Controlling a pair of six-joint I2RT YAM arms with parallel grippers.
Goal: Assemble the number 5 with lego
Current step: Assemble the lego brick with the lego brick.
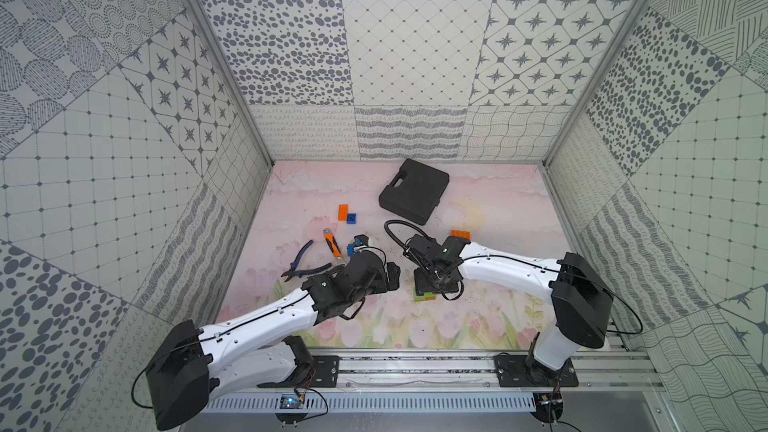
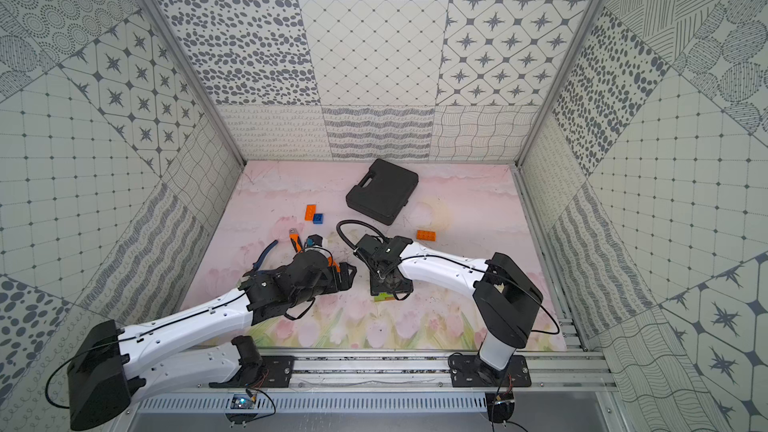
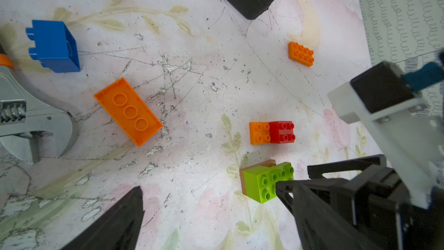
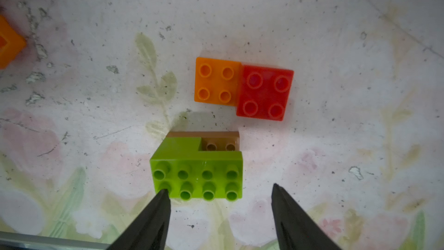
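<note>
Right now the right gripper hangs low over the green brick, which sits a little below the middle of the frame in both top views, mostly hidden under the wrist. Its jaws are parted and straddle the brick's length. One fingertip overlaps a corner stud and the other stands clear of the far end, so nothing is clamped. The green brick sits on a brown brick, two of whose studs show. Just beside this stack on the desk lies an orange brick with a red brick pressed onto one half.

The step in hand looks like taking hold of the stack. To do it well, I would shift the jaws along the brick until both gaps match, drop below the studs, then squeeze on the flat end faces so the stack does not twist.

The left gripper is spread wide and empty, near enough to steady the orange-red pair
</note>
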